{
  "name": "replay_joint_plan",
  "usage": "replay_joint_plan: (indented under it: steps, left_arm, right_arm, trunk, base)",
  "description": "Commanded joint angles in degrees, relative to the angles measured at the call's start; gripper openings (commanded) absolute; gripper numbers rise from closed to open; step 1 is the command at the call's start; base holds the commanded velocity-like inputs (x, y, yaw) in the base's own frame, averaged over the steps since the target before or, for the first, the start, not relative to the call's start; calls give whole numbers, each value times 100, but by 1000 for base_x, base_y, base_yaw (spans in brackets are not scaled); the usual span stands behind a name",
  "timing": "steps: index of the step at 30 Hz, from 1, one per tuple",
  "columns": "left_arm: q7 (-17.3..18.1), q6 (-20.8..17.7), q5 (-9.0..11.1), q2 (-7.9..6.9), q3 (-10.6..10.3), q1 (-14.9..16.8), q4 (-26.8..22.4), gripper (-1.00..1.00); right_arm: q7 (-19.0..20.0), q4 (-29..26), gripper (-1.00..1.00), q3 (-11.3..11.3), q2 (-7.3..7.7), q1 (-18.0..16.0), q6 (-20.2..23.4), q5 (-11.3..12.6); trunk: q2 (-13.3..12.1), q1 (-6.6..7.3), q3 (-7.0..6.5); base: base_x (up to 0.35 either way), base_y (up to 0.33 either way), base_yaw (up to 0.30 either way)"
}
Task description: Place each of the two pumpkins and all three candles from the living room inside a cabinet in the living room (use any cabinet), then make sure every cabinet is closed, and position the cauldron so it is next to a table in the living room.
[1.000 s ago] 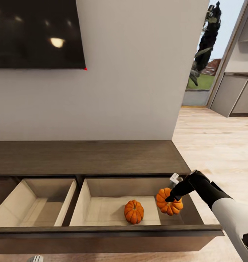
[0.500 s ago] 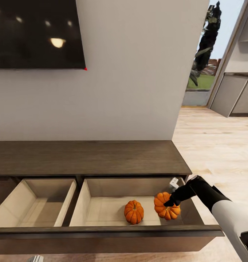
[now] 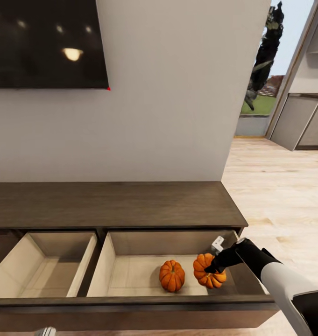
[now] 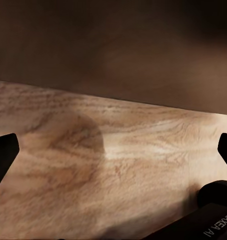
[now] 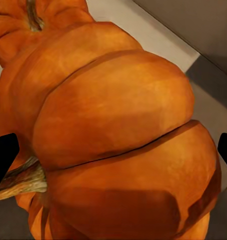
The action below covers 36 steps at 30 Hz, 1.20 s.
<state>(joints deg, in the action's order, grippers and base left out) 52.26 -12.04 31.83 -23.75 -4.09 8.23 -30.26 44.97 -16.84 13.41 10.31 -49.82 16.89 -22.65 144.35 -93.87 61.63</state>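
Holding tilted pumpkin [image 3: 208,272] w/ right gripper [image 3: 210,268], over open cabinet [image 3: 130,205] drawer

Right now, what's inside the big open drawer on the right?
Two pumpkins: one sits on the drawer's pale floor, the other is in the right gripper, tilted. The front corners hide behind the drawer front.

One of two bright orange ribbed pumpkins [image 3: 172,276] lay in the dark brown cabinet's [image 3: 116,204] pale beige drawer [image 3: 130,275].
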Motion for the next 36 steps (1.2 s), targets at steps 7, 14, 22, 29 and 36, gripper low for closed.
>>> replay_joint_plan:
  steps: [7,14,22,29,36]
  left_arm:
    - [4,-45,61,-7,-30,3,2,100]
    - [2,-44,61,-7,-30,4,3,100]
    - [4,-44,61,-7,-30,3,2,100]
    - [-3,-38,61,-7,-30,4,1,100]
    - [-19,-4,59,-7,-30,3,3,100]
  right_arm:
    - [-80,103,-100,-5,-54,-1,-27,-43]
    - [-484,473,-100,-3,-258,-1,-246,-42]
    - [-811,705,-100,-5,-402,-1,-419,-53]
    - [-1133,911,-100,-2,-487,-1,-538,-47]
    - [-1234,954,-100,-5,-506,-1,-562,-57]
  trunk:
    - [2,0,5]
    - [2,0,5]
    - [2,0,5]
    - [2,0,5]
    - [2,0,5]
  base:
    - [33,0,0]
    - [127,-5,0]
    - [41,-1,0]
    - [121,0,0]
    - [29,0,0]
